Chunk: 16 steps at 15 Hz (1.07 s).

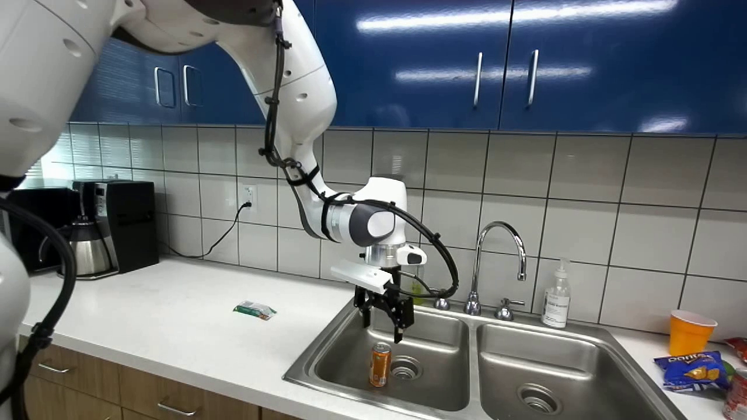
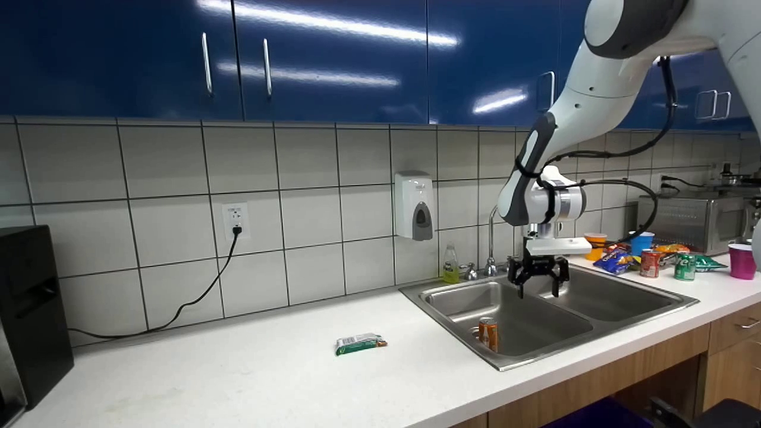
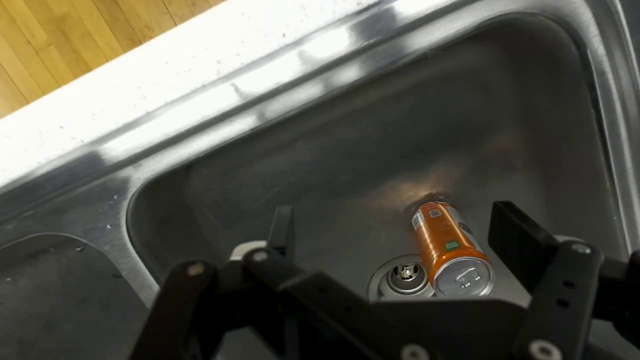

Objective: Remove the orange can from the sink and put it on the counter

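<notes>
The orange can (image 1: 380, 366) stands upright in a bowl of the stainless sink (image 1: 474, 373), beside the drain. It also shows in an exterior view (image 2: 488, 334) and in the wrist view (image 3: 446, 234), silvery top toward the camera. My gripper (image 1: 382, 331) is open and empty above that bowl, higher than the can and apart from it; it also shows in an exterior view (image 2: 538, 291). In the wrist view the can appears between the spread fingers (image 3: 394, 220), nearer the right one. The white counter (image 1: 175, 309) extends beside the sink and shows in an exterior view (image 2: 238, 374).
A chrome gooseneck faucet (image 1: 477, 262) rises behind the sink, with a soap bottle (image 1: 556, 297) nearby. A green packet (image 1: 255, 310) lies on the counter. A coffee maker (image 1: 125, 224) stands at the far end. An orange cup (image 1: 688, 335) and blue chip bag (image 1: 694, 368) sit past the sink.
</notes>
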{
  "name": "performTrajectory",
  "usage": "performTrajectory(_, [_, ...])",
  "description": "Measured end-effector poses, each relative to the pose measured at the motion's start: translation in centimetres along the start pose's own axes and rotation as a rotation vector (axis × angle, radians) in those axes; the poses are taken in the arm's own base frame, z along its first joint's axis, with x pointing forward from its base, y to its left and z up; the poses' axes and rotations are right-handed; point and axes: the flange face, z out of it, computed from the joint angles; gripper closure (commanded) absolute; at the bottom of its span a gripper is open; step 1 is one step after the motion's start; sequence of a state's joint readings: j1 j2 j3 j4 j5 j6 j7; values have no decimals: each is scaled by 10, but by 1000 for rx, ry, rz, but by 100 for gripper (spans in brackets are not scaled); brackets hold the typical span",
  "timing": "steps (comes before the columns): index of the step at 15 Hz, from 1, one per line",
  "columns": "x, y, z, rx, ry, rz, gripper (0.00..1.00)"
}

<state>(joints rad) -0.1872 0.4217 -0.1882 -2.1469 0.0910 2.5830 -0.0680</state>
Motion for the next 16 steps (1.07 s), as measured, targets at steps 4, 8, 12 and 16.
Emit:
performTrajectory(4, [16,-9,33,-13,-1,-13,0])
performTrajectory(8, [32,-22,61,-17,7,-30,0])
performTrajectory(12, [47,-38,85,-15,9,-46,0])
performTrajectory(16, [62,-52,104,-14,17,-61,0])
